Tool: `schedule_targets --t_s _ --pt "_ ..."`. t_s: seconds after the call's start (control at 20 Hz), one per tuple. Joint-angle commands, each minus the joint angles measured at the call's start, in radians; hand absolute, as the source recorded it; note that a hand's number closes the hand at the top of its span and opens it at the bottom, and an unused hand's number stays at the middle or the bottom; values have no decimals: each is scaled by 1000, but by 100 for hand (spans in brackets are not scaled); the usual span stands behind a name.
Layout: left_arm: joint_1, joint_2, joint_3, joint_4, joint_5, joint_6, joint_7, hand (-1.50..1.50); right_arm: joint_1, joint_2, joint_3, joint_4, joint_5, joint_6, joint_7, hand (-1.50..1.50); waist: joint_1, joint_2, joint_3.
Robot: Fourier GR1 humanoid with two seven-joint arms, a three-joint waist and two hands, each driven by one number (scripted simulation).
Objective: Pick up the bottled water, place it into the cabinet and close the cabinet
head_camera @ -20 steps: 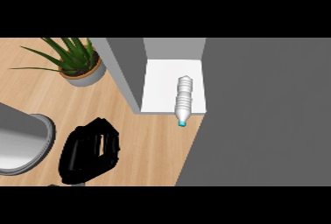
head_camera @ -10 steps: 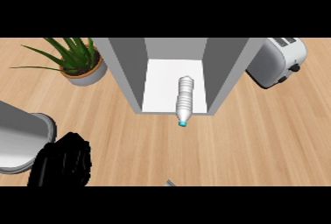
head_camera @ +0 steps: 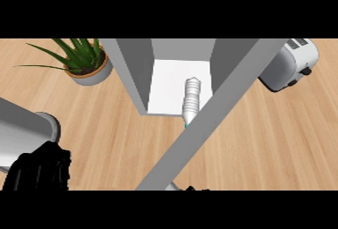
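Bottled water (head_camera: 191, 99) lies on its side on the white floor of the cabinet (head_camera: 132, 71), cap end toward the cabinet's open front and poking just past the lip. The placing step looks done, so the step in hand is, as I judge it, closing up.

Crossing in front of the cabinet is the grey cabinet door (head_camera: 211, 116), seen edge-on as a long slanted slab that runs from the cabinet's upper right corner down toward the near edge of the view; it covers part of the bottle's cap end. It stands partway swung, neither flat against the cabinet front nor fully out.

At the foot of that door, a sliver of the right hand (head_camera: 191, 188) shows at the bottom edge; I cannot tell how its fingers are set. Well to the left of the cabinet and nearer, the left hand (head_camera: 38, 172) sits low, black fingers curled in on themselves and holding nothing.

A potted plant (head_camera: 84, 62) stands just left of the cabinet, and a toaster (head_camera: 290, 62) just to its right.

Next move, by my reading: swing the door on until it meets the cabinet front, minding the protruding cap end, which could foul it.
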Motion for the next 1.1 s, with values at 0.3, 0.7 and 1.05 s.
schedule_targets --t_s 0.3,0.7,1.05 --pt "81 50 105 37 52 -146 -48 150 -314 185 -290 484 -261 -51 -87 150 -11 4 2" --pt "152 59 139 22 48 -202 -74 150 -410 155 -567 888 -462 209 -323 150 -8 7 3" --pt "106 73 151 21 56 -212 -20 150 -499 120 -634 1111 -466 311 -407 150 -9 15 2"
